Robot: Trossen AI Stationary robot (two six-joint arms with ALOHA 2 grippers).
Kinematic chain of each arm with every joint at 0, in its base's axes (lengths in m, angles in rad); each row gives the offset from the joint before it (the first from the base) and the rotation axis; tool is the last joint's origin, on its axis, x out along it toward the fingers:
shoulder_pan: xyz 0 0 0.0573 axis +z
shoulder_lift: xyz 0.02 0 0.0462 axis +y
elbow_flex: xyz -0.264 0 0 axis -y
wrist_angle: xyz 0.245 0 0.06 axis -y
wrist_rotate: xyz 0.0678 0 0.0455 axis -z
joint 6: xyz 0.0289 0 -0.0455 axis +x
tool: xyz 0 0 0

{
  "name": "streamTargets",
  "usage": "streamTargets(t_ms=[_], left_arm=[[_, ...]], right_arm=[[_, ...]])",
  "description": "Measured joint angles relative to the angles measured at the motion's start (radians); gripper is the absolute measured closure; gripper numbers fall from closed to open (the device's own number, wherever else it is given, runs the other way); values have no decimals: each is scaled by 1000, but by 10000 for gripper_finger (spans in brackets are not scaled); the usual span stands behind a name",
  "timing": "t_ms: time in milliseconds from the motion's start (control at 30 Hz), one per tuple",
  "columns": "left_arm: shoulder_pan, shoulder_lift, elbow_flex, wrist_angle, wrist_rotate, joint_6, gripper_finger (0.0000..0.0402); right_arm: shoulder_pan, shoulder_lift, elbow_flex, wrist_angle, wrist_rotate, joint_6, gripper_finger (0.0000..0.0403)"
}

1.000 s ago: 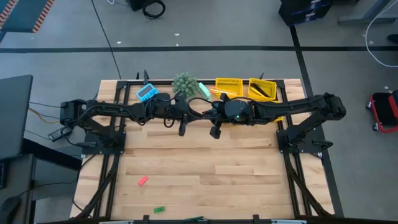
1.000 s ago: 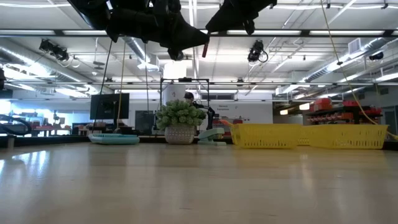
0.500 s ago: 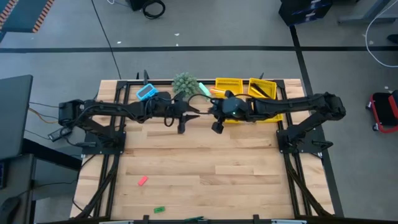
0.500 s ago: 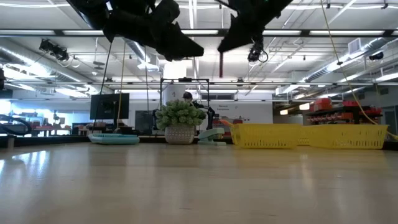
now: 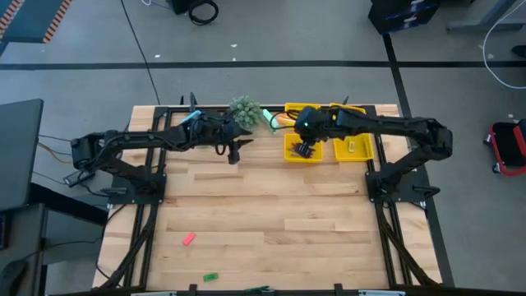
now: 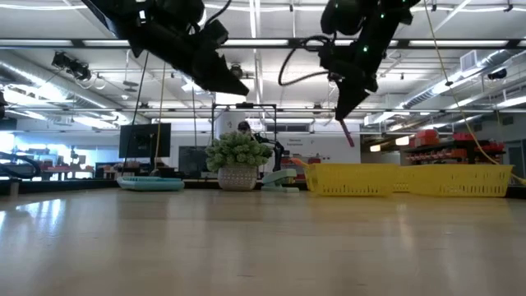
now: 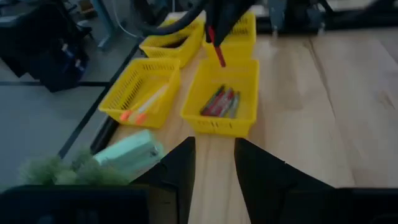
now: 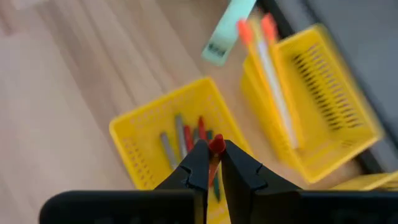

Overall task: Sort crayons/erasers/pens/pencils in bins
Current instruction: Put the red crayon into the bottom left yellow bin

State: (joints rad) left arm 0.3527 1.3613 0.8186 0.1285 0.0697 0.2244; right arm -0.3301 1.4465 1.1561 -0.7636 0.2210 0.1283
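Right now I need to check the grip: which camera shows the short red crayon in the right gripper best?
The right wrist view: the short red crayon sits pinched in the right gripper, above a yellow bin. The low and left wrist views show it hanging, smaller. The high view hides it.

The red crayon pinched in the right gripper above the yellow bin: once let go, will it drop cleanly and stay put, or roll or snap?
The crayon looks stiff: it hangs straight from the right gripper without sagging. Short and thin, it is probably light, so breakage seems unlikely. It may roll a little, but the bin has walls and other sticks already lie there, which should stop it.
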Motion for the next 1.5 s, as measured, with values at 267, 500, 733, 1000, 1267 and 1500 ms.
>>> streamTargets(t_ms=[267, 500, 733, 1000, 1267, 1500], left_arm=[[6, 0, -49, 17, -4, 51, 307], [46, 0, -74, 4, -7, 59, 329], [61, 0, -75, -6, -6, 60, 342], [61, 0, -75, -7, -5, 60, 349], [61, 0, -75, -24, -5, 57, 351], [61, 0, -75, -30, -5, 56, 358]], right_arm=[[-52, 149, 0, -6, -108, -62, 368], [-78, 227, 0, -46, -122, -69, 368], [-97, 244, 0, -57, -130, -89, 367], [-102, 244, 0, -31, -163, -95, 367], [-104, 242, -67, 52, -184, -105, 365], [-115, 244, -118, 117, -169, -105, 348]])
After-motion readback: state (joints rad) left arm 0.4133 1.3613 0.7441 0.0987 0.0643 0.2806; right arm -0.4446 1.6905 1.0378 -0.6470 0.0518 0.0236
